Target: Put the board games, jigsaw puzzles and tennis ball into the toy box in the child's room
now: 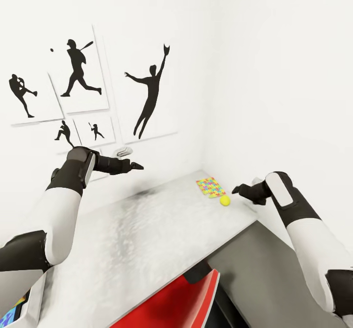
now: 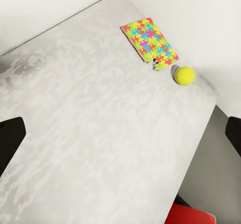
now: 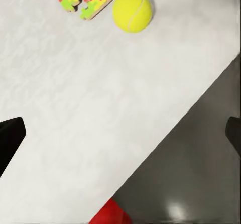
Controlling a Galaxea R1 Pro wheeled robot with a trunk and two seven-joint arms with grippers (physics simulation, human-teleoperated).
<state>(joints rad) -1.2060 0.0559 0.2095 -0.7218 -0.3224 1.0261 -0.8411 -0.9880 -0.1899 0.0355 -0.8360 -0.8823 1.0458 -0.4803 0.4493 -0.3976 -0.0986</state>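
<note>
Both arms hang over a pale marbled surface (image 1: 147, 239) in a white-walled room, w/ black sports silhouettes on posters (image 1: 78, 73) behind. The left hand (image 1: 138, 165) is raised above the surface's far side, near the wall; head view doesn't settle how its fingers stand, but in the left wrist view the two dark fingertips (image 2: 11, 138) sit at opposite edges, i.e. spread wide, nothing between them. The right hand (image 1: 236, 189) hovers above the surface's right edge, just beside the tennis ball (image 1: 225, 200); its fingertips (image 3: 10, 141) likewise sit far apart in the right wrist view, empty.

The yellow tennis ball rests on the surface near the far right corner, just beside a multicolored jigsaw puzzle (image 1: 211, 187) lying flat, close to the wall. Whether ball & puzzle touch can't be told. Same pair in the left wrist view: puzzle (image 2: 149, 39), ball (image 2: 184, 75).

A red chair (image 1: 181, 303) sits below the near edge, on the grey floor (image 1: 264, 274). A colorful item at the head view's lower left corner is too cropped to ID.
</note>
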